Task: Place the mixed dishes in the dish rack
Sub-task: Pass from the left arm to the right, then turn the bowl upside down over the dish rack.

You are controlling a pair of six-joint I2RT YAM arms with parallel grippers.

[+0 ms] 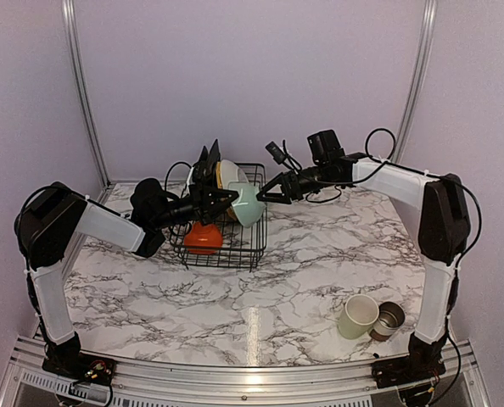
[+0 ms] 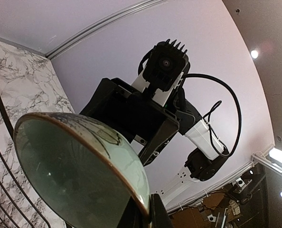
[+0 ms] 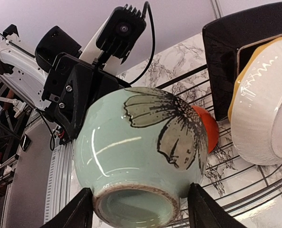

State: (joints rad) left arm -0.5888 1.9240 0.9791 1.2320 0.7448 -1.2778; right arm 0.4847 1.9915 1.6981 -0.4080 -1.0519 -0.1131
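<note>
The pale green mug [image 1: 357, 316] and small cup [image 1: 389, 320] are near right on the table. Farther, at the dish rack's [image 1: 222, 256] right side, the left gripper [image 1: 229, 201] pinches the green bowl's [image 1: 249, 204] rim. The right gripper's [image 1: 265, 197] fingers [image 3: 205, 209] stand apart around the bowl's foot.

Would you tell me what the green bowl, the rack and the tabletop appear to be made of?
Green bowl: glazed ceramic, glossy. Light streaks show on the glaze and the foot ring looks bare and rough.
Rack: thin metal wire, probably with a black coating.
Tabletop: smooth, slightly shiny, with grey marble veining. It could be stone or printed laminate; the look leaves that open.
</note>
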